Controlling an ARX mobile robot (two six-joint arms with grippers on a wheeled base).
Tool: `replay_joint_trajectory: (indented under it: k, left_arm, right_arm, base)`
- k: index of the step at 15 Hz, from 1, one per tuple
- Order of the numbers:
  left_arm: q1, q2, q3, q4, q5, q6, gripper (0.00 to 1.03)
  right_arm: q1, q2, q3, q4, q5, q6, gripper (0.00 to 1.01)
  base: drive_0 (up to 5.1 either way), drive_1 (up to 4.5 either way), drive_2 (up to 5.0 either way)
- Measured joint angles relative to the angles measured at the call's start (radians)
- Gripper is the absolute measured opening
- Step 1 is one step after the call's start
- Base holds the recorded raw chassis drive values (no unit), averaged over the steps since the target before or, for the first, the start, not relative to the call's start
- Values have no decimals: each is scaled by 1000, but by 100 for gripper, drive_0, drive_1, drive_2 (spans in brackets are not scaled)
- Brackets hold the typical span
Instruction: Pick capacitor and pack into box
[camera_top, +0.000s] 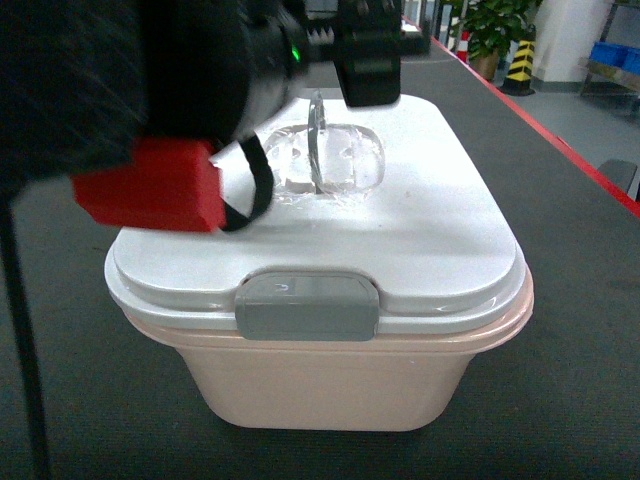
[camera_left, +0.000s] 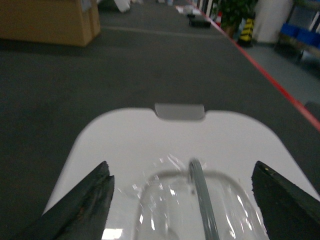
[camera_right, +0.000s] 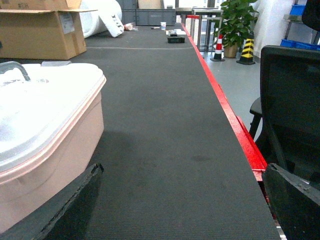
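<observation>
A warehouse-like workshop: cardboard cartons (camera_right: 42, 30), blue crates (camera_top: 612, 55), striped safety bollards (camera_right: 246, 52).

Head cam: close, looking forward and slanting down onto the box (camera_top: 330, 370); the latch side faces the lens, and a dark arm blocks the upper left of the frame.

Left wrist cam: sits right above the lid (camera_left: 150, 140), very near, looking along it toward the far latch and down the dark mat (camera_left: 150, 65). Fingertips (camera_left: 85, 205) show in the lower corners.

Right wrist cam: low, beside the box (camera_right: 45, 145) at frame left, facing down the mat.

Shared: all three catch the box lid; both wrist cams catch the cardboard carton (camera_right: 40, 32) upper left.
</observation>
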Motion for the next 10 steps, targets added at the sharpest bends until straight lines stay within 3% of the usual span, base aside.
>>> replay_joint_trajectory:
  k: [1,3,4,7,10]
  left_arm:
    - [41,-47,-19,33,10,3,95]
    - [151,-181,-159,106,17,51,98]
    - [182,-267,-263,162,17,107,98]
    - [193,-509,-439,145,14,171,98]
    - [196,-696,-543,93,-13,172,98]
  right_arm:
    - [0,0,0,0,0,0,98]
    - [0,0,0,0,0,0,98]
    - [0,0,0,0,0,0,98]
    - [0,0,0,0,0,0,98]
    - [0,0,0,1,0,0,98]
  base:
    - [0,0,0]
    - [0,0,0]
    - [0,0,0]
    - [0,0,0]
    - [0,0,0]
